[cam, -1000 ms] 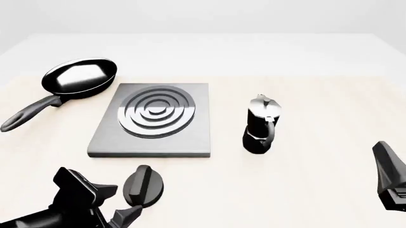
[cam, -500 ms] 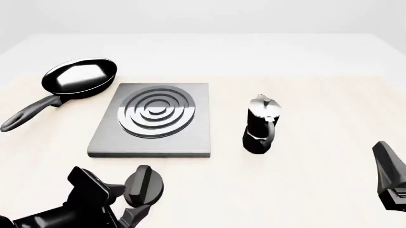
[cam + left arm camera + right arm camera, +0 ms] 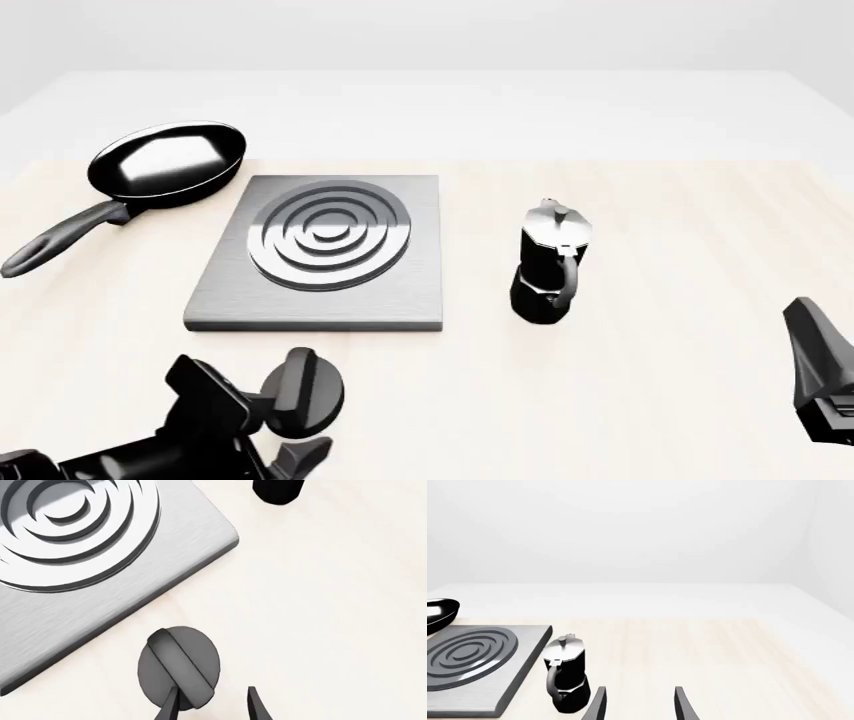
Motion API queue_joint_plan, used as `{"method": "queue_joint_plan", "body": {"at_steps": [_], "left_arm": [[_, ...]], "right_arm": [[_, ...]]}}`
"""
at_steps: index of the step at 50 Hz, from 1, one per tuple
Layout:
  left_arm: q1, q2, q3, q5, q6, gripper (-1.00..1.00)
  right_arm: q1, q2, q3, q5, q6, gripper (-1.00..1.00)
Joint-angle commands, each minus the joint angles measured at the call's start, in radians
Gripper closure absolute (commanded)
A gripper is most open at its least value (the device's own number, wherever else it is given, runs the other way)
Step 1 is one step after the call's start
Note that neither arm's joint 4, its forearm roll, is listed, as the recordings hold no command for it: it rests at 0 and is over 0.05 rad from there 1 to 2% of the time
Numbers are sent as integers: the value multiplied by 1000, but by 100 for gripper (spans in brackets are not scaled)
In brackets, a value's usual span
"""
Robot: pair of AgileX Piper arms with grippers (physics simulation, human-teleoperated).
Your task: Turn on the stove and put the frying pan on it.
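We see the left gripper (image 3: 210,705) low in the front view's lower left, its fingers spread, one fingertip over the edge of the black knob (image 3: 304,390) and nothing pinched. The knob lies on the table (image 3: 667,250) just below the stove (image 3: 320,255), at centre left. The frying pan (image 3: 167,163) sits in the upper left, beside the stove and apart from it. The moka pot (image 3: 547,265) stands upright right of the stove. At the lower right edge, the right gripper (image 3: 639,705) hangs with fingers parted, empty.
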Motion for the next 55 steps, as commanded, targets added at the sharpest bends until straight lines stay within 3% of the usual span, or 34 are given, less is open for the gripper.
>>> {"method": "queue_joint_plan", "body": {"at_steps": [1,34,55], "left_arm": [[-55,48,-18,-24,-29,-100],[-85,123,-98,-38,-56,-100],[-65,-16,-117,83,-39,-100]], "right_arm": [[0,0,0,0,0,-100],[0,0,0,0,0,-100],[0,0,0,0,0,-100]]}}
